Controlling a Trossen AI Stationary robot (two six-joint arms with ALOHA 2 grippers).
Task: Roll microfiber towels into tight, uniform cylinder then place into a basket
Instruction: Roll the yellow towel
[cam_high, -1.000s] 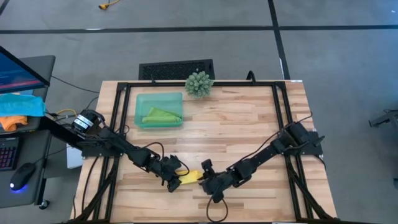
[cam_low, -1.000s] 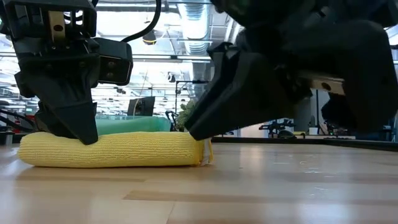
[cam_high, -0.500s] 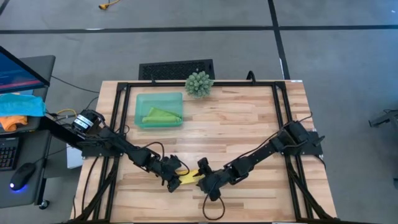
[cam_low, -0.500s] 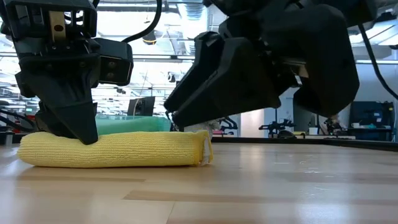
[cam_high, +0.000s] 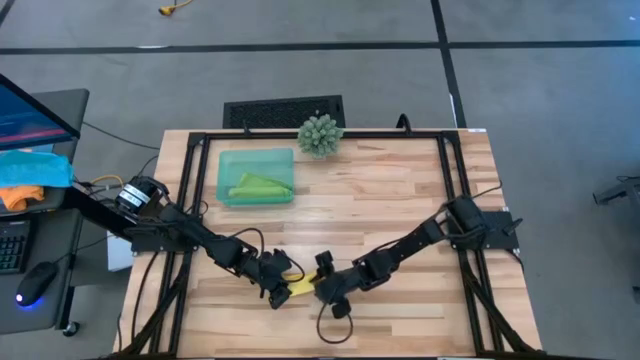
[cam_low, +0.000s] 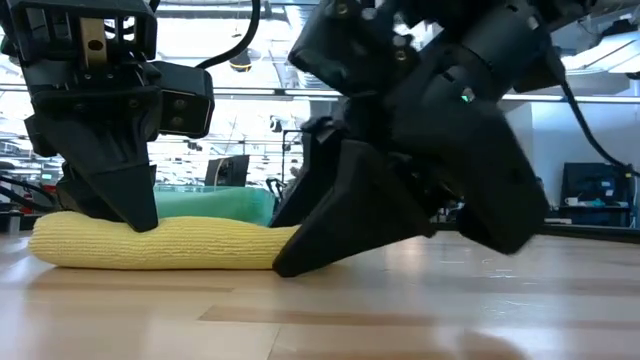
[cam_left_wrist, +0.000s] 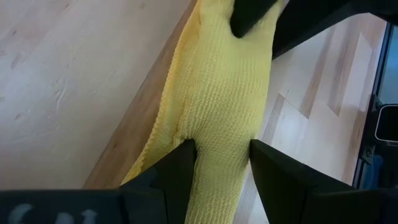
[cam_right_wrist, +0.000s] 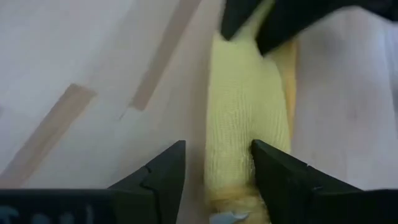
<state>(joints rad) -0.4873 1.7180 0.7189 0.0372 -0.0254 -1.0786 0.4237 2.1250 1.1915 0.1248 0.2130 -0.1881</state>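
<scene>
Left hand (cam_high: 279, 287) clamping yellow towel (cam_high: 302, 285), right hand (cam_high: 322, 283) straddling its end

The yellow towel (cam_left_wrist: 221, 106) is soft cloth with a fine, nubby waffle weave, matt all over. The table (cam_high: 400, 190) is pale wood in jointed strips, smooth with a slight sheen. The basket (cam_high: 228, 165) is translucent teal plastic.

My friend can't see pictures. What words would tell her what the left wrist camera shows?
Two dark fingers of the left gripper squeeze one end of a rolled yellow towel lying on a light wooden table. The right gripper's dark tip is at the roll's far end.
</scene>
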